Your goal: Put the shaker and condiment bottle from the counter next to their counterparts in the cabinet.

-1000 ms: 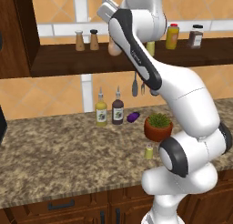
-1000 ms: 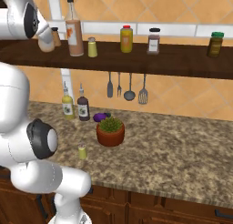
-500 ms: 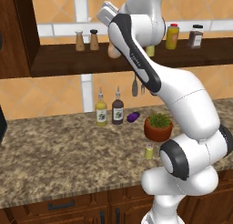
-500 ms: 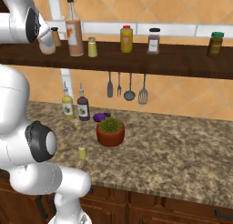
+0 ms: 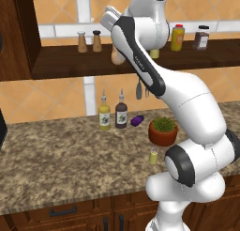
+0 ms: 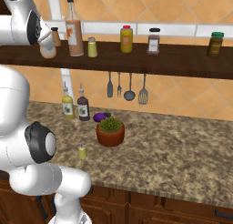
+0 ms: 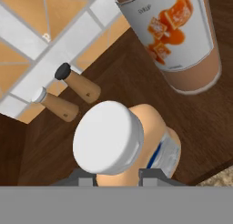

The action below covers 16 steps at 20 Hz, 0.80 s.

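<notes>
Condiment bottle (image 7: 132,143), squat and peach-orange with a whitish cap, sits clamped in the tool (image 7: 117,175) over the cabinet (image 7: 68,141) shelf, with the tall orange-labelled bottle (image 7: 179,36) just beyond it and the brown shaker pair (image 7: 68,93) off to one side.

Shelf: two brown shakers (image 5: 89,41), one squat peach bottle (image 6: 47,49), one tall syrup bottle (image 6: 73,34), one yellow-green shaker (image 6: 92,47), three jars (image 6: 154,41). Worktop: two bottles (image 6: 75,107), one shaker (image 6: 82,151), one purple eggplant, one potted plant (image 6: 110,130).
</notes>
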{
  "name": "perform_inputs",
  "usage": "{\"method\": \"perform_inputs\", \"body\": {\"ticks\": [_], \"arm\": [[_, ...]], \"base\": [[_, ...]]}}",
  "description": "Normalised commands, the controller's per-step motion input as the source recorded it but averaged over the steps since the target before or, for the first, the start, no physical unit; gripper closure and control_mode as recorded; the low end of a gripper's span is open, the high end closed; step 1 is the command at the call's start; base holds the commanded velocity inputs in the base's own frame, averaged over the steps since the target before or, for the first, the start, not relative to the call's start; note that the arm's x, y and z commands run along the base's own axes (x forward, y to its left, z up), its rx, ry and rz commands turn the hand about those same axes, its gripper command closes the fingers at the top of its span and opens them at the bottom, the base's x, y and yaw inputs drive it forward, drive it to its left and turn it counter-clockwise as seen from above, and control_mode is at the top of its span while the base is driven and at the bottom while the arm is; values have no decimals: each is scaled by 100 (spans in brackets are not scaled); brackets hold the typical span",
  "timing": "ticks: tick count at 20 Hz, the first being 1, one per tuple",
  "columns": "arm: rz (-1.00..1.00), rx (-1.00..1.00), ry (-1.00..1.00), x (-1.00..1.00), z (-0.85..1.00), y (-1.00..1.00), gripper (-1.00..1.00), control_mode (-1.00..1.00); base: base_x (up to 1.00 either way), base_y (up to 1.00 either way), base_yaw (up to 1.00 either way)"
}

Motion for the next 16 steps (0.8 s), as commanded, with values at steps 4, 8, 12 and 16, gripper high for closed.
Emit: {"method": "perform_inputs", "body": {"ticks": [4, 8, 12, 16], "arm": [[0, 1, 6, 0, -1, 0, -100, -100], [0, 5, 2, 0, 2, 0, -100, -100], [0, 9, 0, 0, 26, 0, -100, -100], [0, 8, 0, 0, 38, 0, -100, -100]], "base": [[0, 0, 0], [0, 0, 0], [0, 0, 0], [0, 0, 0]]}}
